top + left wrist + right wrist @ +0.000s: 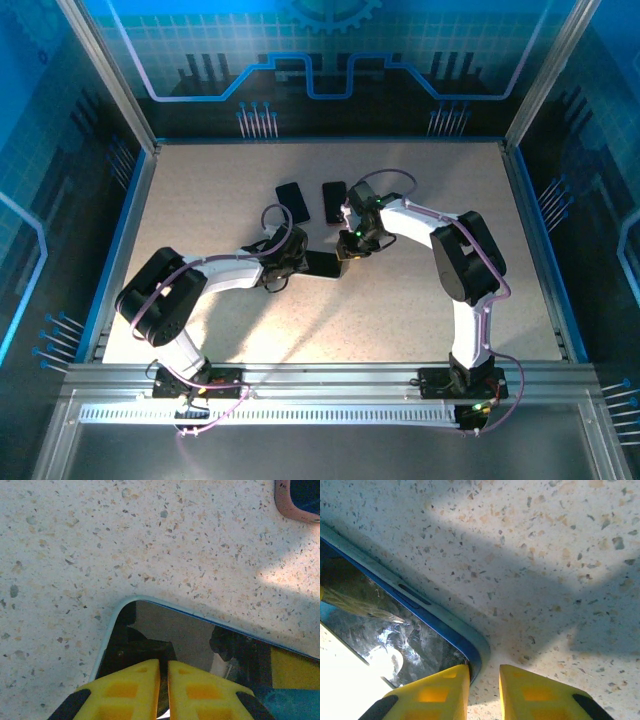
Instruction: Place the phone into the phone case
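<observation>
**Top external view.** Both arms converge at the middle of the table (200, 200). The phone (323, 263) lies flat between the left gripper (303, 261) and the right gripper (347, 250). Two further dark phone-shaped slabs (293, 200) lie side by side just behind them, apart from the work.

**Left wrist view.** The left gripper (163, 662) is clenched, its yellow fingers all but touching. It grasps nothing and sits over the glass of the phone (200, 635). A pale blue phone case (112, 625) wraps the visible corner of the phone. The corner of a pink case (295, 502) lies well apart at the upper right.

**Right wrist view.** The right gripper (485, 672) has its jaws narrowly parted at a corner of the phone (385, 625). One finger is over the blue frame and the other over bare table. The rim of the phone case (479, 645) lies at the gap. The jaws do not pinch that rim.

**Step in hand.** The phone appears to sit in the case at both visible corners, so this is judged to be the final seating stage.

**Next move.** Press down along any unseated edge while the other arm steadies the case. Excess sideways force could slide the assembly.
</observation>
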`<state>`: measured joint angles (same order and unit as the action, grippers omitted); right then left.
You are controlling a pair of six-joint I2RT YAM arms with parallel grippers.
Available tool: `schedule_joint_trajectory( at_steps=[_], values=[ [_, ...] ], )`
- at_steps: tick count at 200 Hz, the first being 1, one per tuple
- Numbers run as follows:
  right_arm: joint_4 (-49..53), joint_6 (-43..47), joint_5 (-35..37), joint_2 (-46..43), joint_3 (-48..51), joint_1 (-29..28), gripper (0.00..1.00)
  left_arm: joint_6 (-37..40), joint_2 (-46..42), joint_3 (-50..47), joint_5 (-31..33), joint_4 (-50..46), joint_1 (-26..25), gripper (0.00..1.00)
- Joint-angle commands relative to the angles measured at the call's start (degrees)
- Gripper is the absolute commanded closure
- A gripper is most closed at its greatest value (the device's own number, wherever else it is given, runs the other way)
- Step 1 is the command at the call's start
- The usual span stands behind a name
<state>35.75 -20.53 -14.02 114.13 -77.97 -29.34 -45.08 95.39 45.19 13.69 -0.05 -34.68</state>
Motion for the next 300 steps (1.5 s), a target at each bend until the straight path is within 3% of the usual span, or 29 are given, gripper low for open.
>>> schedule_joint_trajectory(
  at_steps=[1, 72, 139, 206, 300],
  values=[
    [1.08, 0.06, -0.92, 1.35, 0.69, -0.98, 0.76, -1.00, 1.20, -0.42, -0.71, -2.99, -0.38, 0.86],
    [2.19, 0.60, 1.85, 5.94, 0.10, -3.51, 0.77, -1.10, 1.72, -0.70, -0.71, -2.98, -0.38, 0.86],
    [3.95, 1.37, 5.85, 10.94, 1.56, -5.28, 0.86, -2.03, 2.68, -2.60, -1.04, -1.62, -0.39, 0.86],
    [7.23, 2.52, 12.97, 16.70, 1.25, -7.90, 0.86, -2.57, 2.77, -3.76, -1.18, -0.38, -0.43, 0.86],
    [9.85, 3.54, 16.28, 22.53, 0.09, -10.49, 0.86, -2.51, 4.45, -4.53, -2.18, 1.64, -0.40, 0.86]
  ],
)
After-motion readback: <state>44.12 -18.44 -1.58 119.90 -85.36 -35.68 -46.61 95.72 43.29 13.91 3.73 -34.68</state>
